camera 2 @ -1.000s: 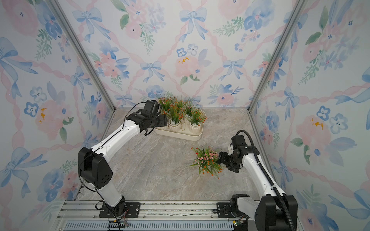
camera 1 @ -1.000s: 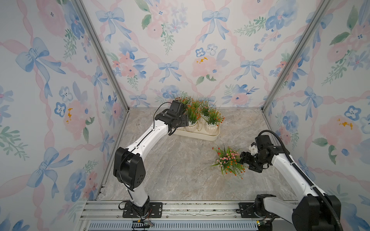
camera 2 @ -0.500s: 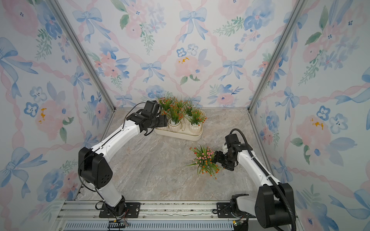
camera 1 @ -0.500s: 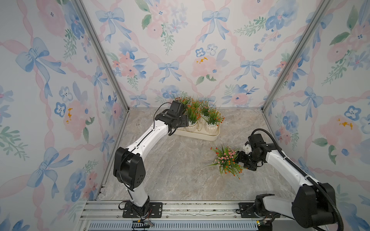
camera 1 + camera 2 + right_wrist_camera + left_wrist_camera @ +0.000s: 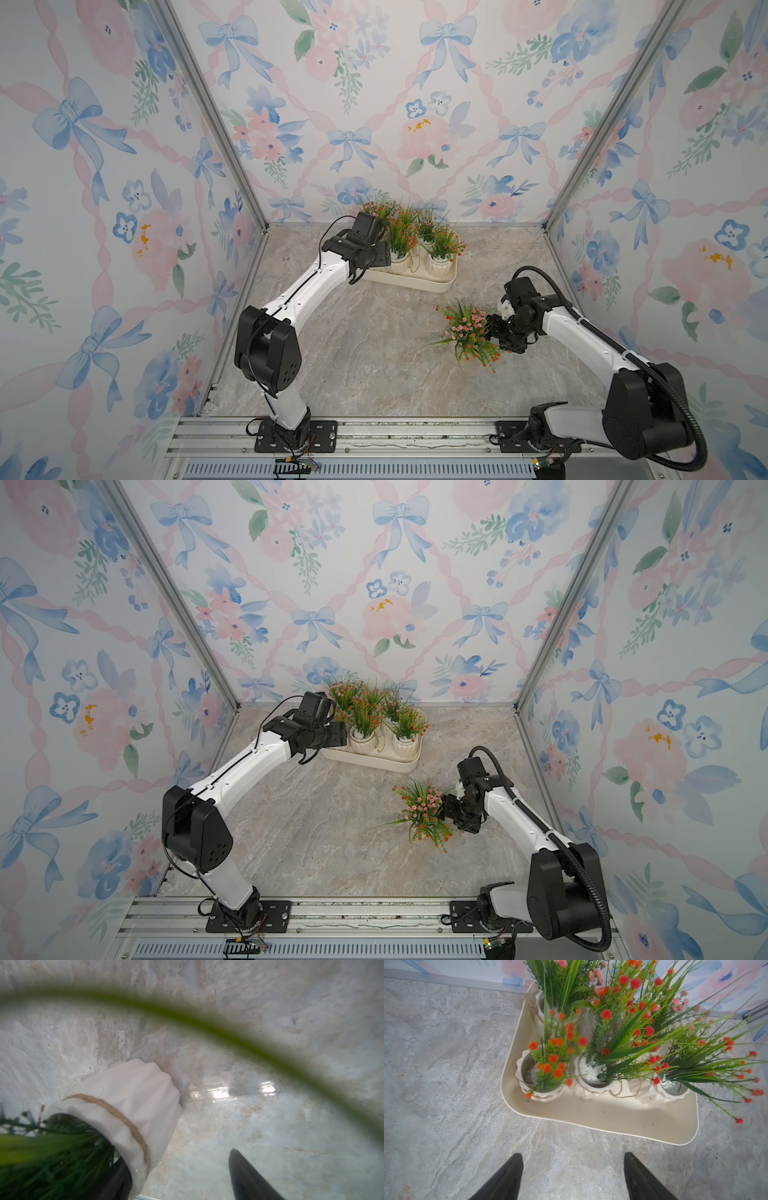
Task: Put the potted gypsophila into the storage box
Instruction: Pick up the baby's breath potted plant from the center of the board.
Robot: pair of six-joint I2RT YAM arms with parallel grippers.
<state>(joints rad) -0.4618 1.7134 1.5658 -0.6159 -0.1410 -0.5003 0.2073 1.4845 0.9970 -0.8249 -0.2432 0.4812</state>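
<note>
Nearly done: at least four flower pots (image 5: 593,1082) already stand in the cream storage box (image 5: 415,284), which lies just ahead of the left tool (image 5: 572,1154). That tool hangs over the worktop (image 5: 446,1084) with its jaws apart and empty. The last pot (image 5: 133,1095) is outside, on the worktop well apart from the box and seemingly tilted. The right tool (image 5: 177,1155) is at it, jaws spread and not gripping. The pot's rim sits close against one finger (image 5: 116,1180), and the other finger stands clear to the side. This pot has yet to be grasped, carried and set in the box's bare front strip.
</note>
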